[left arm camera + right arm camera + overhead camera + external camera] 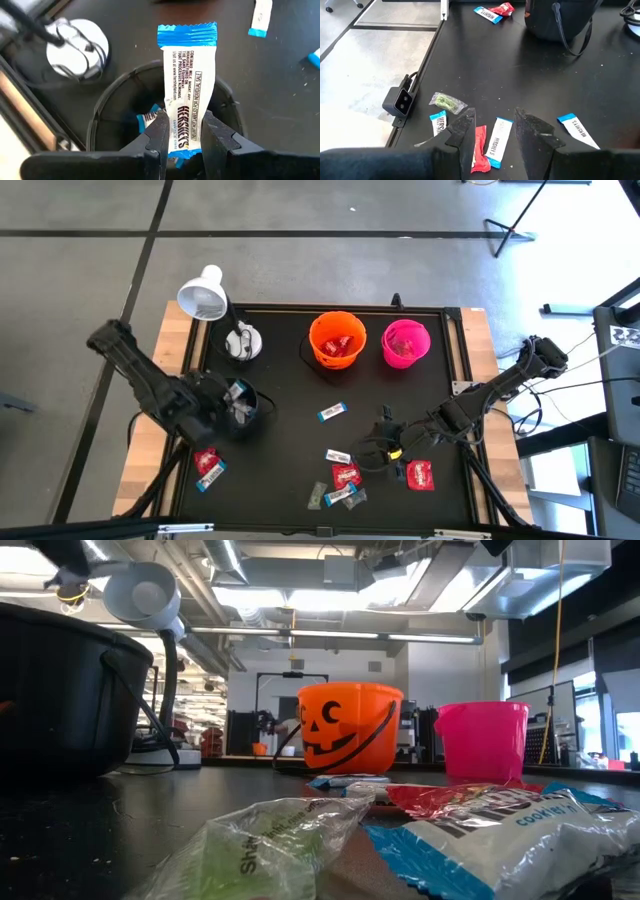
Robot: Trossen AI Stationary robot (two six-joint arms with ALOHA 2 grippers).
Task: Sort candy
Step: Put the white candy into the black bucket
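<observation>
While the left gripper (182, 137) pinched the lower end of a blue-and-white Hershey's candy (187, 85) between its two fingers, the wrapper stood up above the open mouth of the black bucket (107, 107), where another blue-and-white piece (146, 118) lay inside. In the high view that gripper (237, 402) sat directly over the bucket near the mat's left edge, the left arm (140, 370) running back toward the table's (178, 340) left side, elbow raised.

The right gripper (492, 125) hung with its fingers apart and nothing between them, low over loose candies near the mat's front edge: a red piece (480, 150) and a blue-and-white piece (497, 142) lay beneath the gap. The right arm (500, 385) stretched in from the table's right edge.

The orange bucket (336, 338) and pink bucket (405, 343) stood side by side at the mat's back edge. More candy lay by the front-left corner (208, 468), mid-mat (332, 412), and front centre (345, 475).
</observation>
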